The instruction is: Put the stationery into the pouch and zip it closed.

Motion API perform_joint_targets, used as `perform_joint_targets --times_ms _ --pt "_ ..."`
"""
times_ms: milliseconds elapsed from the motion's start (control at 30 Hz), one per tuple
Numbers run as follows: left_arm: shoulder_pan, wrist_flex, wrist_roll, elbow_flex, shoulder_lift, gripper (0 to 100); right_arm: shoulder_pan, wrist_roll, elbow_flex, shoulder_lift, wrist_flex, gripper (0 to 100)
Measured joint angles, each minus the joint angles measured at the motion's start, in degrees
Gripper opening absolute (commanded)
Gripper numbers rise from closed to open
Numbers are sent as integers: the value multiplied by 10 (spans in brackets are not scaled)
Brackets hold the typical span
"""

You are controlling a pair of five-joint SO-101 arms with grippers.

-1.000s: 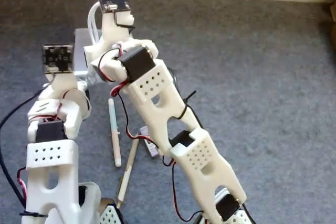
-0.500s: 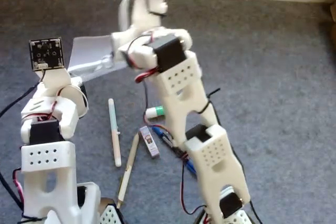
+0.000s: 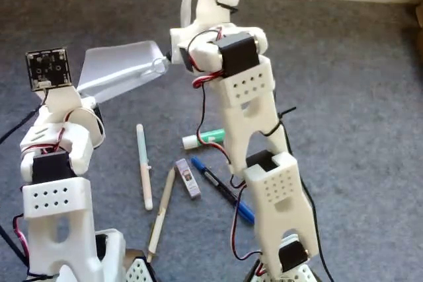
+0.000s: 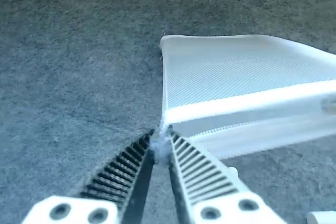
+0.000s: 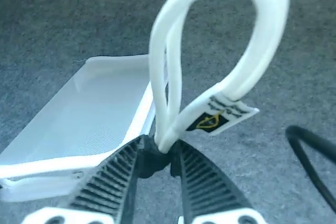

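- Grey carpet (image 3: 344,84) is recorded as the work surface in all three views.
- From the high view, the pouch (image 3: 122,67) is seen stretched between the two arms, left of centre and toward the back of the view.
- The stationery is laid out on the carpet nearer the arm bases, well apart from the pouch: a white pen (image 3: 143,166), a pencil (image 3: 162,212), a small rectangular item (image 3: 188,178), a blue pen (image 3: 221,189) and a green-capped tube (image 3: 203,139).
- The pinch points, too small to judge from above, are made plain by the wrist views.
- In the left wrist view, the left gripper (image 4: 160,148) is found with its jaws pressed almost together on one corner of the pouch (image 4: 236,85), with the mesh body extending away from the fingertips.
- In the right wrist view, the right gripper (image 5: 157,153) is found with its jaws closed down on the base of a white loop (image 5: 220,35) at the other end of the pouch (image 5: 94,119).
- A printed tag (image 5: 218,116) is noted hanging on the loop, and a black cable (image 5: 310,145) is noted to one side.
- Whether the zip is closed cannot be told.
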Motion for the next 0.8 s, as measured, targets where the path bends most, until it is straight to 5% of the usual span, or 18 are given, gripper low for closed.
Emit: perform_joint_targets --times_ms 367,533,800 --pt "-4 0 0 0 0 12 29 5 0 -5 1 5" --pt "3 0 0 0 0 149 26 6 0 -5 1 5" --pt "1 -65 -1 11 0 155 25 14 -1 -7 1 5"
